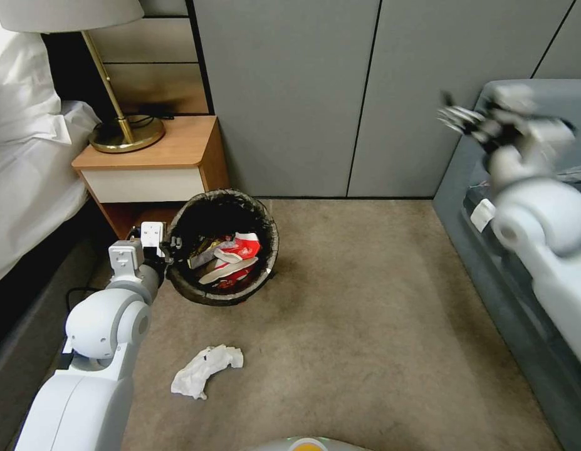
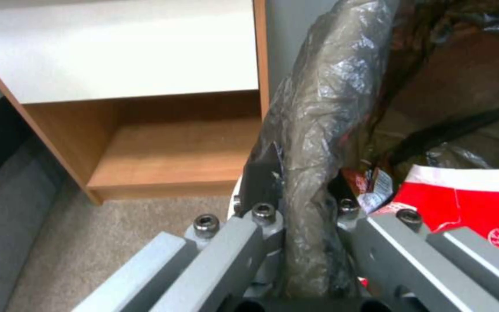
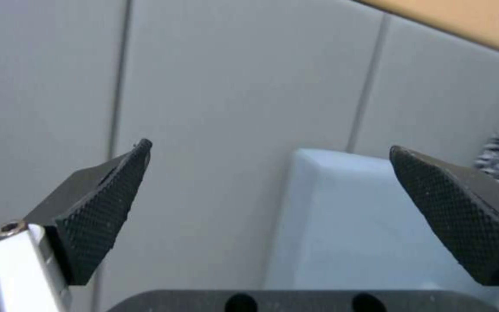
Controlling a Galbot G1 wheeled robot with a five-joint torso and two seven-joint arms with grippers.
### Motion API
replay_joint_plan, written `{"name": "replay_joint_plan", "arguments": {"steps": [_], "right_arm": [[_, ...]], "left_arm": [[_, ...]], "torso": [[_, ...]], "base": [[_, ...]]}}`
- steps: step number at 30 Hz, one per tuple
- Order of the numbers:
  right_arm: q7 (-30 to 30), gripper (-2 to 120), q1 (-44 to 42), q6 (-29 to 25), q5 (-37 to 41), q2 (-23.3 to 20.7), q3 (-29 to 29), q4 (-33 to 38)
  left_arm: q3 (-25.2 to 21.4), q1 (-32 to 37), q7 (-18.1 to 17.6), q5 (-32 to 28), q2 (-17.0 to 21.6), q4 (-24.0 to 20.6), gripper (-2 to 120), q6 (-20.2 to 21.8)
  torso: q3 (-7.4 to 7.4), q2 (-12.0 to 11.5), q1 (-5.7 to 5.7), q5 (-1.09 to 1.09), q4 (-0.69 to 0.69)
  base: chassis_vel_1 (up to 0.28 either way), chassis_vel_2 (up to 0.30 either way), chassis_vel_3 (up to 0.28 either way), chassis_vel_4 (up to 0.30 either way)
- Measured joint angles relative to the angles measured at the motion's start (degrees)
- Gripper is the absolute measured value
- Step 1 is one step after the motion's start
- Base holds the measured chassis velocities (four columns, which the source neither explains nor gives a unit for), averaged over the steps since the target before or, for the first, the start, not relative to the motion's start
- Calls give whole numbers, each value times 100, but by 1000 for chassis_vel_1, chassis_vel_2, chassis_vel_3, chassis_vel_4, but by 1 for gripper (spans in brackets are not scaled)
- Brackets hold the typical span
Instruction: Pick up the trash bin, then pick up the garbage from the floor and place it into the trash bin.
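Observation:
The trash bin [image 1: 222, 248], round and lined with a dark bag, is tilted toward me just off the nightstand. My left gripper [image 1: 168, 245] is shut on its near-left rim; in the left wrist view the bag-covered rim [image 2: 313, 143] runs between the fingers [image 2: 264, 182]. Red-and-white crushed cups [image 1: 237, 254] and other garbage lie inside, and a red-and-white cup [image 2: 469, 203] shows beside the gripper [image 2: 304, 195]. A crumpled white tissue [image 1: 205, 369] lies on the beige carpet floor [image 1: 378, 326] in front of the bin. My right gripper [image 1: 456, 116] is raised high at the right, open and empty [image 3: 270, 173].
A wooden nightstand [image 1: 155, 166] with a brass lamp [image 1: 118, 122] stands left of the bin, next to a white bed [image 1: 24, 169]. Grey wall panels [image 1: 340, 94] close the back. A grey-blue sofa [image 1: 491, 207] lines the right side. Carpet between bin and sofa is bare.

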State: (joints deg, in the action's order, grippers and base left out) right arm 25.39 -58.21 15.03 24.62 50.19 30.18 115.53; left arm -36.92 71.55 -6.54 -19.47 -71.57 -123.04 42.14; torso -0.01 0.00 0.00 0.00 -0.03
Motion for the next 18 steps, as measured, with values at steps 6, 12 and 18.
{"name": "replay_joint_plan", "arguments": {"steps": [6,12,18], "right_arm": [[-175,100,-854,-291,-818,618,306,129],[-275,100,-1347,-552,-1384,1167,462,56],[-275,100,-1412,-659,-1571,1457,478,-81]], "left_arm": [[-44,62,1,-58,42,-67,0,0],[-82,160,53,-106,67,-169,0,0],[-74,170,128,-110,50,-191,0,0]], "torso": [[0,0,0,0,4],[1,0,0,0,2],[1,0,0,0,3]], "base": [[0,0,0,0],[0,0,0,0],[0,0,0,0]]}}
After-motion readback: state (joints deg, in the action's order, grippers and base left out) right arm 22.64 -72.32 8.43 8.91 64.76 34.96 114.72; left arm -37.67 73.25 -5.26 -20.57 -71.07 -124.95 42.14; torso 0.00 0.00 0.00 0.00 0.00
